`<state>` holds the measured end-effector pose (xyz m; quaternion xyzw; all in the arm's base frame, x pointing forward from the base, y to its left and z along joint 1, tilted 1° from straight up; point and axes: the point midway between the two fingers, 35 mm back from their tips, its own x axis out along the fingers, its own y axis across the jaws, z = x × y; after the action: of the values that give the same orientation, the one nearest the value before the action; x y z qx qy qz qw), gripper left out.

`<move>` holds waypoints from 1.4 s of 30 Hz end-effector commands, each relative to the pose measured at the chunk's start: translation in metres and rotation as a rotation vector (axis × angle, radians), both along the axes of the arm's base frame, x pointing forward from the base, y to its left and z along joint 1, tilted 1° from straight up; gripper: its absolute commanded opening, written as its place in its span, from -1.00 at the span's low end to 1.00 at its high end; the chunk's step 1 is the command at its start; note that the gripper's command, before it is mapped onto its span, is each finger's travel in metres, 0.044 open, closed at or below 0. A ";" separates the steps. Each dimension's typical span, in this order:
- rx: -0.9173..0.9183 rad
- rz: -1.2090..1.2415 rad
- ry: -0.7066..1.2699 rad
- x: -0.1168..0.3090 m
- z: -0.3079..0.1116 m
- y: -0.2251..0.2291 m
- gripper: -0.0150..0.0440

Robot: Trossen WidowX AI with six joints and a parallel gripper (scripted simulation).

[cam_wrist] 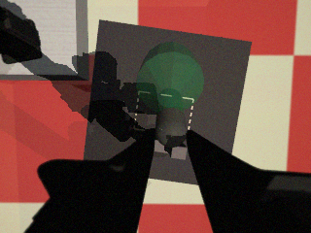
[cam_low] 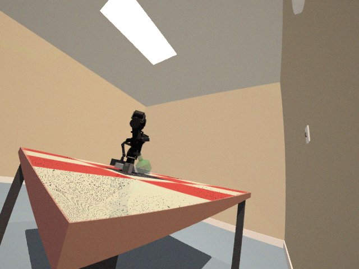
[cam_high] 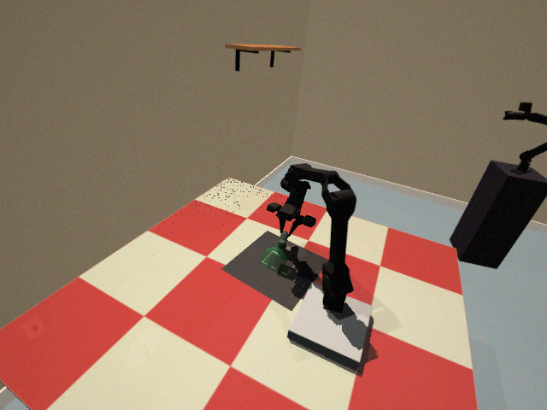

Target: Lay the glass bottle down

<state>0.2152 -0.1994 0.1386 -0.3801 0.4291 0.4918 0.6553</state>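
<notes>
Beige walls (cam_high: 132, 110) (cam_low: 217, 139), pale blue floor (cam_high: 503, 318) (cam_low: 188, 231), checkered table (cam_high: 202, 308) (cam_low: 174, 226) (red and cream), bright ceiling panel (cam_low: 139, 28).

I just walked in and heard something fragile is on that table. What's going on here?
A black robot arm has its claw shut on the neck of a green glass bottle. The bottle is tilted, neck up, over a dark mat. It isn't lying in the dashed outline yet, and the claw hasn't let go.
</notes>
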 end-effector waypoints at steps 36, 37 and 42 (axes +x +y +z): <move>0.021 -0.007 -0.028 -0.015 -0.029 -0.044 -0.08; 0.021 -0.008 -0.029 -0.015 -0.030 -0.044 -0.08; 0.021 -0.011 -0.032 -0.017 -0.035 -0.049 -0.08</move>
<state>0.1990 -0.2447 0.1094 -0.3786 0.4145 0.4851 0.6705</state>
